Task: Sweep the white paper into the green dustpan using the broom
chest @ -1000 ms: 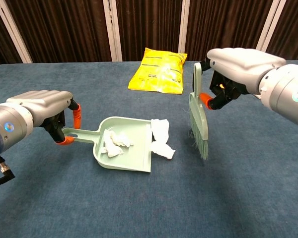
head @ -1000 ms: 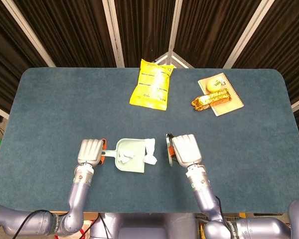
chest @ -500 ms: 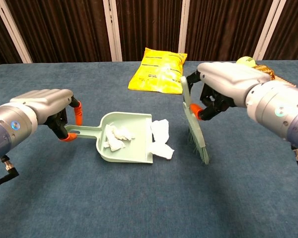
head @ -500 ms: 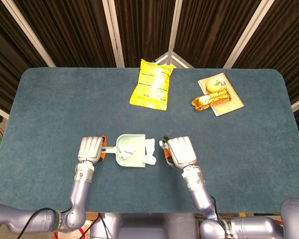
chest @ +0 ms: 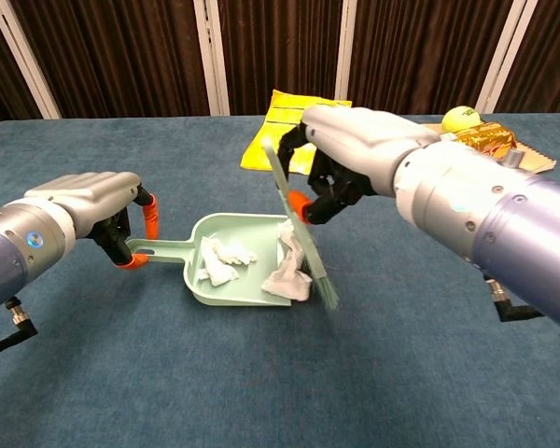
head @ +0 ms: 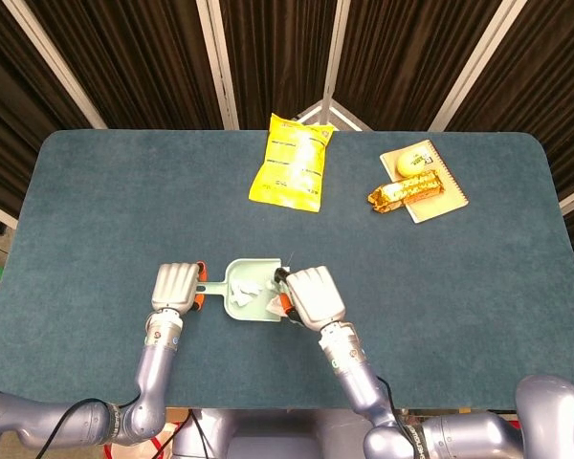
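Now my left robot hand grips the handle of the green dustpan, which lies flat on the blue desk. My right robot hand is closed around the broom, its bristles at the dustpan's open edge. Crumpled white paper lies inside the dustpan, and another piece sits at its mouth, touching the bristles.

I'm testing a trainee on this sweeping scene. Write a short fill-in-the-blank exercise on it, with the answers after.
1. The left hand holds the dustpan by its ____.
2. The right hand grips the ____.
3. The white paper lies at the pan's open edge, against the broom's ____.
4. The yellow bag lies ____ the pan, farther from the robot.

Missing words: handle; broom; bristles; beyond
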`<state>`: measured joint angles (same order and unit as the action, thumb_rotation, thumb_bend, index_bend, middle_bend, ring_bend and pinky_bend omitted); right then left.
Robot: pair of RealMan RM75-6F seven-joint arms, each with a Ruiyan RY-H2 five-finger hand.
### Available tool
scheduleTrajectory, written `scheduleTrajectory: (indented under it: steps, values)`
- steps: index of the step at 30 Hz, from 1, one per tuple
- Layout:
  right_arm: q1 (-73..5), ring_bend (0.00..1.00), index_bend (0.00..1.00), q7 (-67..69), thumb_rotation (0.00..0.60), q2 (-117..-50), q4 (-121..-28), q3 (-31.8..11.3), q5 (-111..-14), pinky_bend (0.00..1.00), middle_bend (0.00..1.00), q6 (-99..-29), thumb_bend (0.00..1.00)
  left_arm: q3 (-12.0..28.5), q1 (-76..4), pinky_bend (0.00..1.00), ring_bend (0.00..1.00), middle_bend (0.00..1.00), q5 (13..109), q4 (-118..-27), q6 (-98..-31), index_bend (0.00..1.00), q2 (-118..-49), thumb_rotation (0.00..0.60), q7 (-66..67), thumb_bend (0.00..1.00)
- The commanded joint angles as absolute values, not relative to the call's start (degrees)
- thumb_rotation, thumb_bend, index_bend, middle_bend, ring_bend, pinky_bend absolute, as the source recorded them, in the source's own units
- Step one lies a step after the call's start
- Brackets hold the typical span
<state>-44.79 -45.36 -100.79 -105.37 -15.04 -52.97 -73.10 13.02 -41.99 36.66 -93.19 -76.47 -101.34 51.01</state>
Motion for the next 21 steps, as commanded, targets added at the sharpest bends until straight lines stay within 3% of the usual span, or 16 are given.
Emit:
scheduleTrajectory:
  steps: [1, 21]
  values:
    - [-45.86, 0.92, 0.79, -46.17, 0.600, -101.56, -106.19, -16.07, -52.63, 0.86, 0.90, -73.00, 0.53, 13.20, -42.03, 1.00, 1.00, 1.00, 36.49, -92.99, -76.08, 0.63, -101.37, 0.600, 50.69, 0.54]
    - [-46.38, 0.92, 0.79, -44.79, 0.600, -98.78, -111.19, -19.38, -53.54, 0.86, 0.90, -76.04, 0.53, 12.48, -41.71, 1.00, 1.00, 1.00, 37.33, -94.26, -76.36, 0.63, -101.50, 0.600, 50.11, 0.54]
